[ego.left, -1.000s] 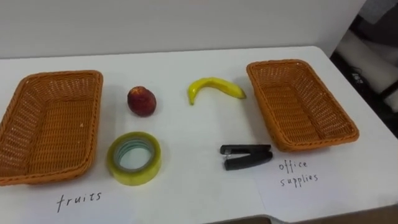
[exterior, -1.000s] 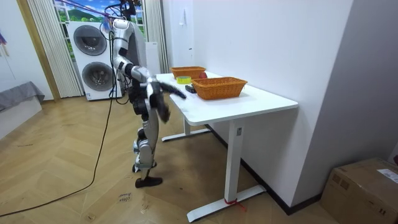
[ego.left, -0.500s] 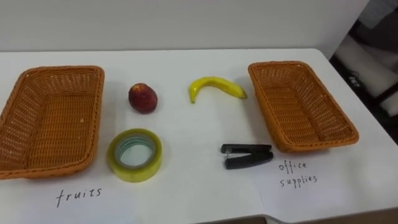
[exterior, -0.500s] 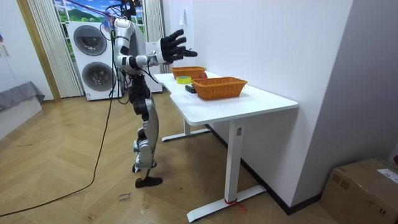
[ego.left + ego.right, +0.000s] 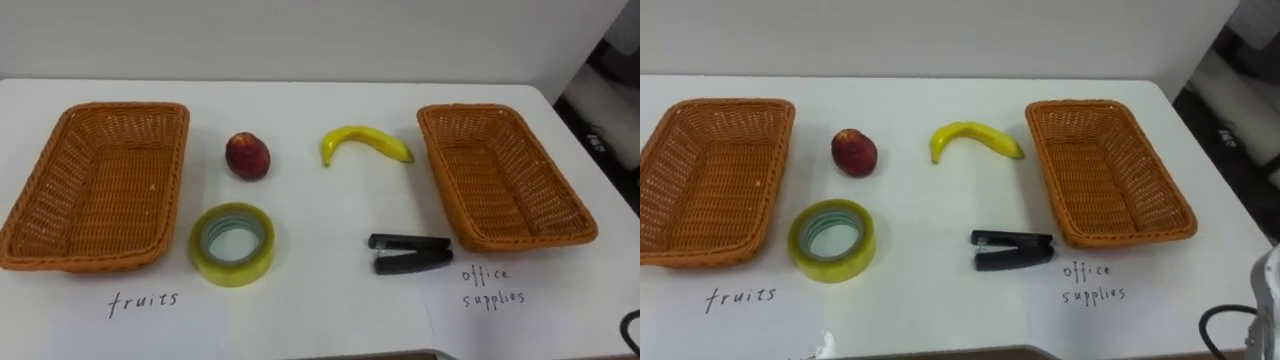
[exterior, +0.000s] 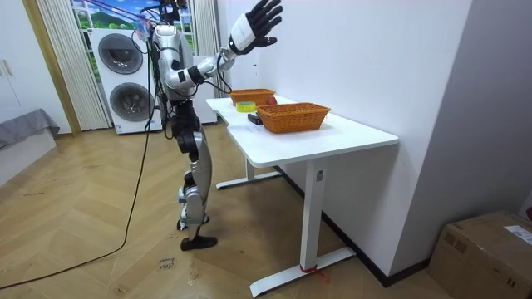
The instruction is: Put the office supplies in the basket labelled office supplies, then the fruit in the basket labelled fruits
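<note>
Wicker fruit basket (image 5: 100, 190) and supplies basket (image 5: 505, 180) are both empty, so sorting hasn't begun. Peach (image 5: 247, 156), banana (image 5: 362, 142), tape (image 5: 233, 244) and stapler (image 5: 410, 253) lie on the bench (image 5: 320, 200) between them. Your right hand (image 6: 253, 25) hangs high, fingers spread, holding nothing. Next, lower it onto one item, probably the stapler.

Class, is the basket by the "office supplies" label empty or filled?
Empty: the basket shows bare wicker; the stapler and tape roll lie outside on the table.

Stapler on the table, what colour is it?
The stapler is black, clearest in the left eye view.
</note>
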